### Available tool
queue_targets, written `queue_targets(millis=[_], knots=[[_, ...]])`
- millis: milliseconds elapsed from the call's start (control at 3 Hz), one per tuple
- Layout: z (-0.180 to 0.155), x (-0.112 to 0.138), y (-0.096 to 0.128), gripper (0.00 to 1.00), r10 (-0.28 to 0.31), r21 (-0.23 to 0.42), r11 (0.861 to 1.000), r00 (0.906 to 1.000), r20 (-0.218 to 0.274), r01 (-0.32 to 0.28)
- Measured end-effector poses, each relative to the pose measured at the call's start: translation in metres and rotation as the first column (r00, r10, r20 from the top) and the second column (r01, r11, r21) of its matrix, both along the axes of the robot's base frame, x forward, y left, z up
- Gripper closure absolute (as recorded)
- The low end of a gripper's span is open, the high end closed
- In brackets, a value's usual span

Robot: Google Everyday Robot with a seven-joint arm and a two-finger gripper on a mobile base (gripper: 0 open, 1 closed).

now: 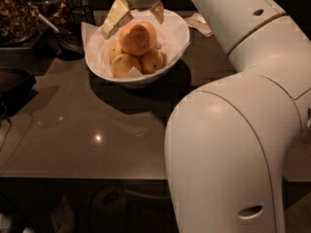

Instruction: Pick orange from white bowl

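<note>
The orange (138, 38) sits on top of several smaller yellow fruits (125, 64) in the white bowl (175, 42) at the back of the dark table. My gripper (135, 18) hangs over the bowl's far rim, just above and behind the orange. Its two pale fingers are spread apart, one finger (114, 17) to the left of the orange and one at its upper right. They hold nothing.
My white arm (233, 130) fills the right half of the view. Containers of brown food (19, 13) stand at the back left. A crumpled paper (198, 23) lies right of the bowl. A dark object (14, 89) is at the left edge.
</note>
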State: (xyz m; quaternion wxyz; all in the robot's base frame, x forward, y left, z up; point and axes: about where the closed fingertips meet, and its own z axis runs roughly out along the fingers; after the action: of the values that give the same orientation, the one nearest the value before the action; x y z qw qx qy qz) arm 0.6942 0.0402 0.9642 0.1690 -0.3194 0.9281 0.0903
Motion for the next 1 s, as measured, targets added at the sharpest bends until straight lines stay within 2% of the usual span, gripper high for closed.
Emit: queue_targets(millis=[667,1000], knots=[[-0.020,-0.008,0.006,0.09,0.023,-0.031,0.999,0.9989,-0.042,-0.024],[-0.024,-0.009,0.012,0.05,0.043,-0.041,0.998,0.9979,-0.048,-0.045]])
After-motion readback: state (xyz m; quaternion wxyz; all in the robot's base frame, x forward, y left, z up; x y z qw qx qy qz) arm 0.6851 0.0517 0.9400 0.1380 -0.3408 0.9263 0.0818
